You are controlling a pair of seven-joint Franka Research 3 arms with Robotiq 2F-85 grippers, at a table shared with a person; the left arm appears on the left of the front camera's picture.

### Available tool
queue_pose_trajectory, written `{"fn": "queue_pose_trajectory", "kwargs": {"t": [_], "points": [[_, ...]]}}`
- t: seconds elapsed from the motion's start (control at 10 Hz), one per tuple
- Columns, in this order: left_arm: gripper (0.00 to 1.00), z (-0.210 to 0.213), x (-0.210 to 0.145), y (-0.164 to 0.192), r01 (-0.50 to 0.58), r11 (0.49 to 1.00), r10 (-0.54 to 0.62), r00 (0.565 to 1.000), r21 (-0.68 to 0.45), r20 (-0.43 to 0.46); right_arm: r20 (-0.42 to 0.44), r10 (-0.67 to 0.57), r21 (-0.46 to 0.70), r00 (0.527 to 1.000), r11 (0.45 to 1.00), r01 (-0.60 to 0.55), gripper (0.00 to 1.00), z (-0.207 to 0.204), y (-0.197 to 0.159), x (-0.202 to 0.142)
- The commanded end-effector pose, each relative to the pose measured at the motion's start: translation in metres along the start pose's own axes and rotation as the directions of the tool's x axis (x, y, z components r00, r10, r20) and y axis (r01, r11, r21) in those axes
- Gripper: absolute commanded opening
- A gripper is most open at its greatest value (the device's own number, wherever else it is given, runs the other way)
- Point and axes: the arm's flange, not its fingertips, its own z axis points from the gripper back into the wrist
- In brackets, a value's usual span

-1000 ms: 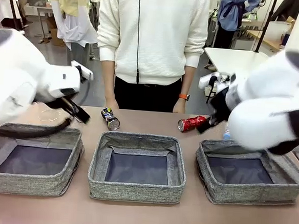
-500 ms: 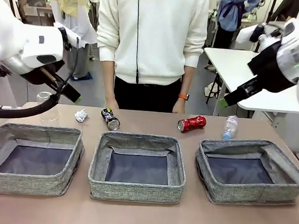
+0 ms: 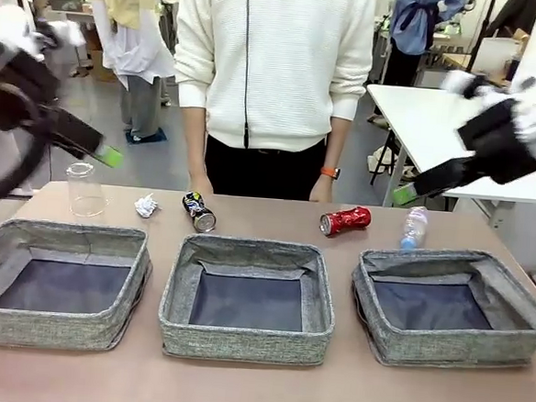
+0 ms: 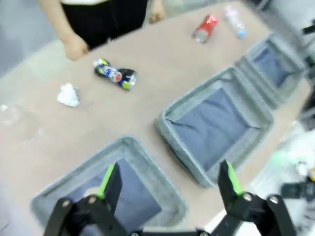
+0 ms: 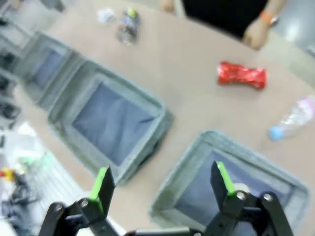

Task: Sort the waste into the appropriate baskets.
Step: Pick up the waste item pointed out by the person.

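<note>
Baskets (image 3: 244, 342) three, drink cans (image 3: 198, 213) two, cup (image 3: 87, 190) one, bottle (image 3: 414, 228) one, wad (image 3: 145, 205) one

Red can (image 3: 345, 221); blue-black can (image 3: 198, 212); white paper wad (image 3: 145, 205); clear cup (image 3: 86, 189); grey woven baskets (image 3: 244, 343), dark lining.

All three baskets (image 3: 244, 345) are open on top, with only narrow gaps between them. The strip of table (image 3: 267, 221) behind is mostly free, but the person's hands (image 3: 198, 185) sit at the far edge, right by the dark can (image 3: 198, 212) and red can (image 3: 344, 221).
</note>
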Motion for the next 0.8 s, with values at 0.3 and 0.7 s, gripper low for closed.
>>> {"fn": "queue_pose_trajectory", "kwargs": {"t": [0.3,0.7], "points": [[1.0,0.085,-0.193,0.201,-0.547,0.679,0.63,0.776,-0.489,0.007,0.105,-0.786,0.609,0.609,0.535,0.586,1.0,0.111,-0.196,-0.129],[1.0,0.101,-0.236,0.195,-0.526,0.687,0.624,0.78,-0.501,0.036,0.136,-0.64,0.525,0.756,0.694,0.493,1.0,0.129,-0.197,-0.167]]}}
